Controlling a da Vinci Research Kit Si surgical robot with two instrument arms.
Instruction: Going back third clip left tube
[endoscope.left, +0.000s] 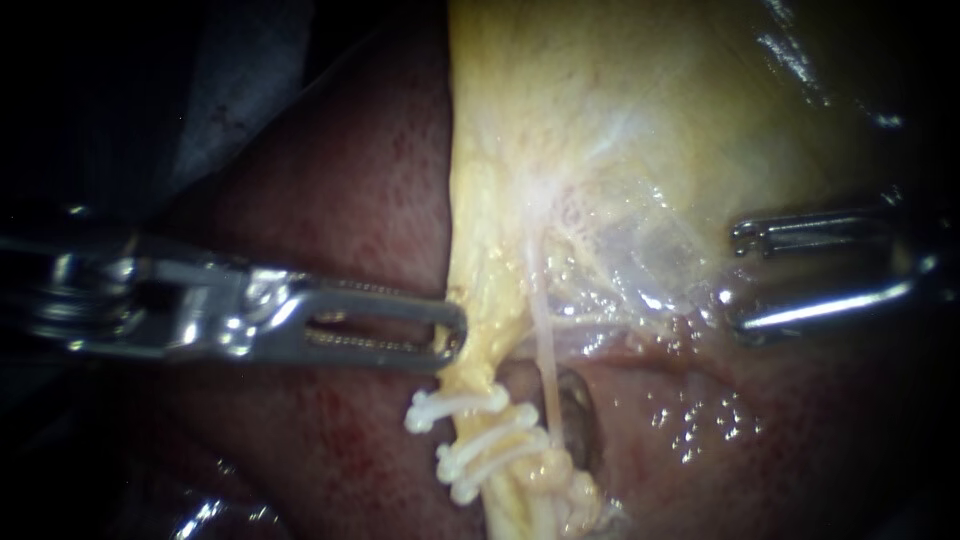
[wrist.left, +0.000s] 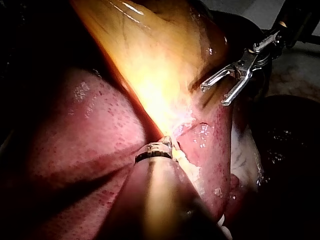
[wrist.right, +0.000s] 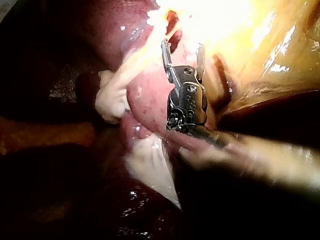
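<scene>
Underneath, wet red liver (endoscope.left: 340, 200) backs the clipped left tube (endoscope.left: 470, 378).

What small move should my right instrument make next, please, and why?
Probably draw the right instrument straight back along its shaft. It is open and empty, clear of the tubes, and three white clips already sit on the left tube. The left instrument holds the yellow tissue.

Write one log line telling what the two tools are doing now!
left instrument: jaws shut on yellow tissue | right instrument: jaws open, holding nothing | left tube: three white clips on it
</scene>
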